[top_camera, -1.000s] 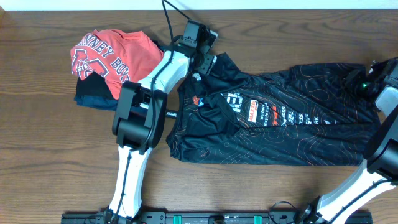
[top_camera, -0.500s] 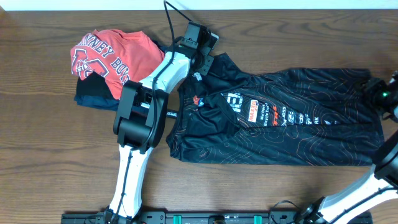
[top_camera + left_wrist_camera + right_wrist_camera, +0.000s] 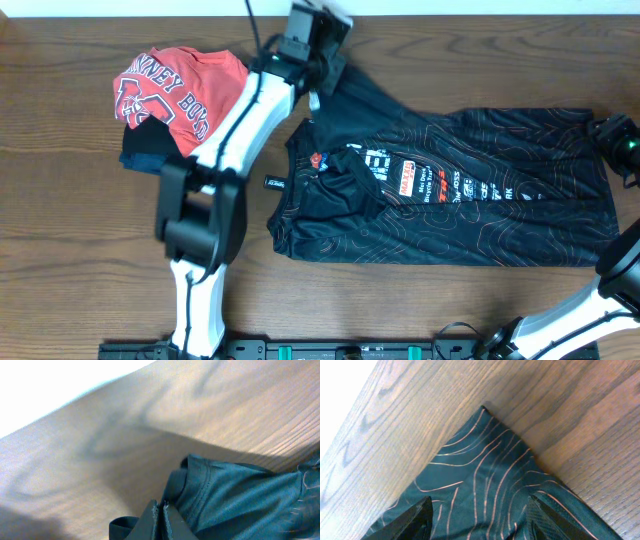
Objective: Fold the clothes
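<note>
Black wavy-lined jersey [image 3: 470, 215] spread across the wooden table [image 3: 80, 260], left gripper [image 3: 161, 510] clenched on a fold of its far edge, right gripper [image 3: 479, 522] splayed apart over its right-hand corner.

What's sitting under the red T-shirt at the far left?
A dark navy garment pokes out below the red T-shirt, at its lower-left edge. How far it extends underneath is covered.
</note>
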